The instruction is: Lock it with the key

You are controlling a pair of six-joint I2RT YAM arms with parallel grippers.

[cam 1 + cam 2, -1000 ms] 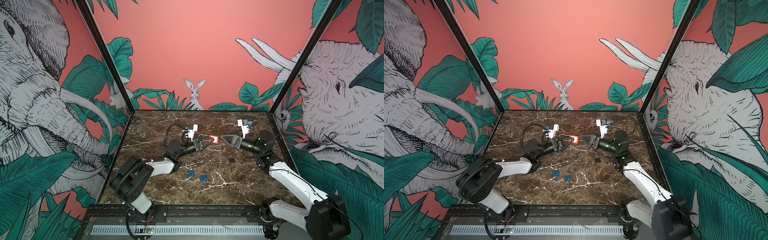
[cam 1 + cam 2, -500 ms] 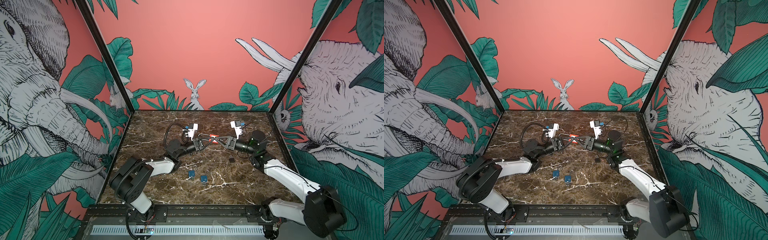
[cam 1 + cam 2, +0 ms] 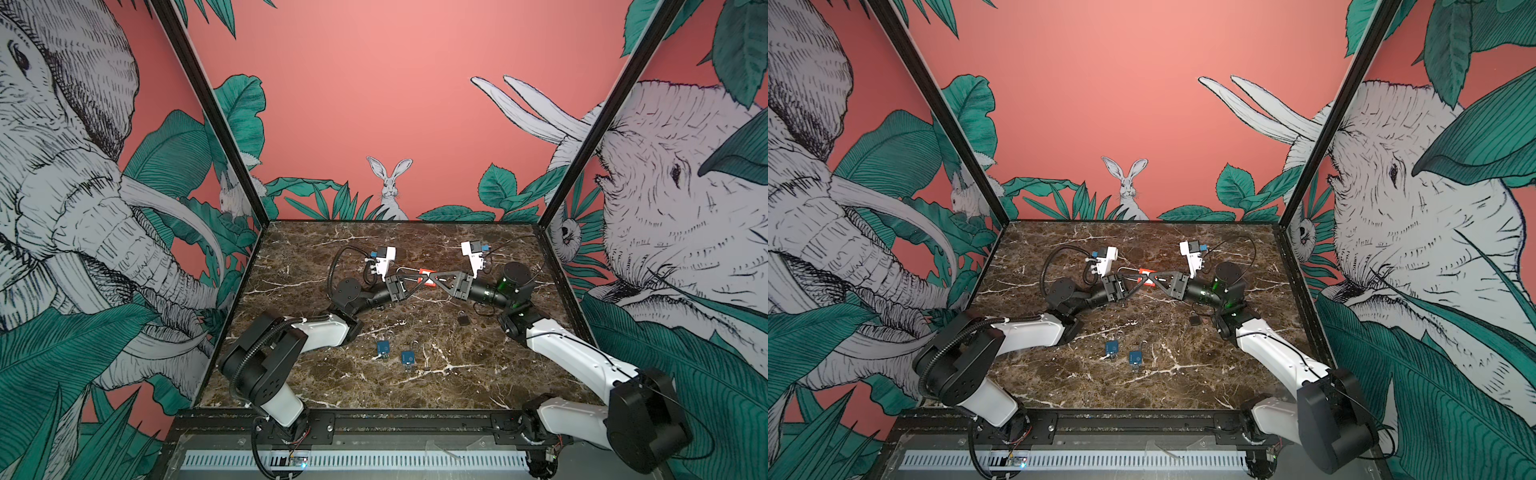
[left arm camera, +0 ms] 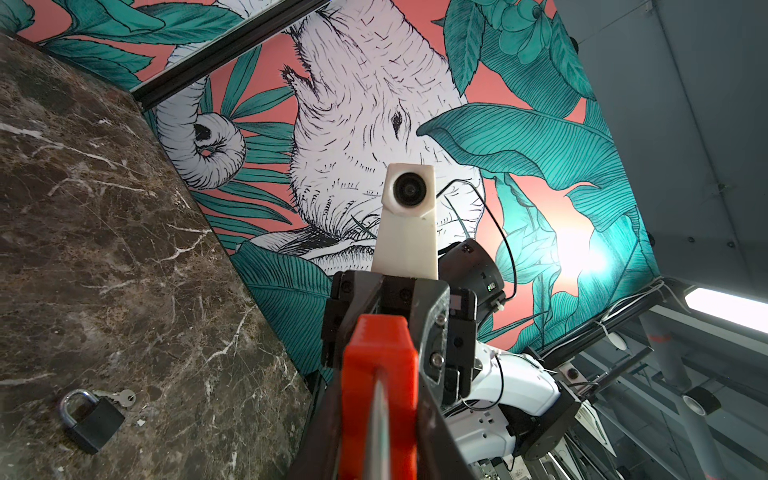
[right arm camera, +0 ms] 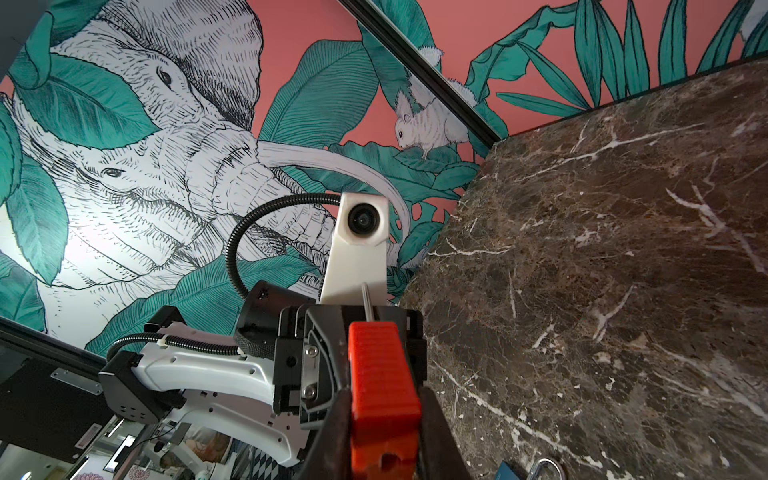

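Red plastic padlock (image 3: 427,277), steel shackle (image 5: 367,301): aloft over far middle of marble bench (image 3: 332,245). Left tool (image 3: 415,284) nipped on body, right tool (image 3: 438,279) clamped on body. Step: two-tool hold. Next, likely: free one tool for silver key (image 4: 124,398).

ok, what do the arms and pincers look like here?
Left arm and right arm: white shells, black joints. Ribbed black conduit runs along the left one. Left pincer and right pincer are black, triangular in outline; a white camera mount sits on each.
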